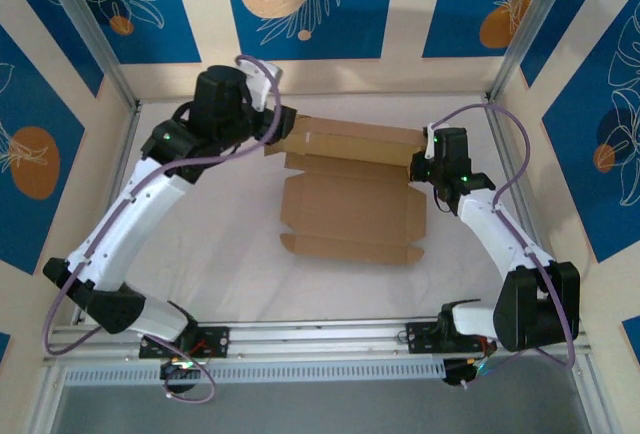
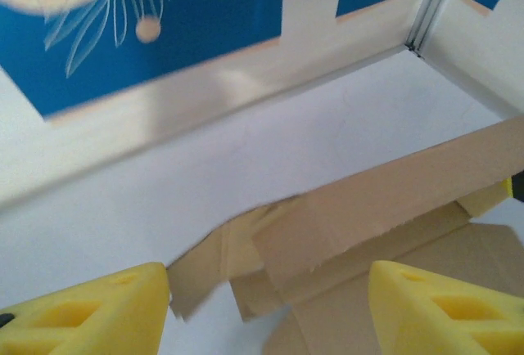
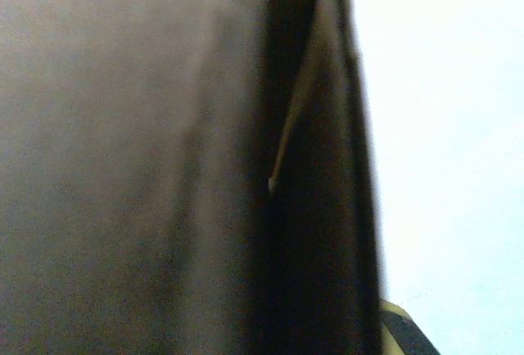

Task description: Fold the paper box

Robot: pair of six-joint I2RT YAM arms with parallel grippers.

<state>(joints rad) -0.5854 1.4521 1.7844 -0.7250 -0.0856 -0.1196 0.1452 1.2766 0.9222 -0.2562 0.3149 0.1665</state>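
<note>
Brown paper box (image 1: 350,209) pinched at its far flap by outstretched right gripper (image 1: 426,160); left gripper (image 2: 268,283) hovers, spread.

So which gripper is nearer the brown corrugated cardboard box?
Right. The right gripper is shut on the far flap of the brown corrugated cardboard box, at its right end; the left gripper stands open well above the flap's left end.

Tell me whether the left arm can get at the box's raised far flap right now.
Probably yes: the open left end effector faces the raised flap, with nothing between them.
</note>
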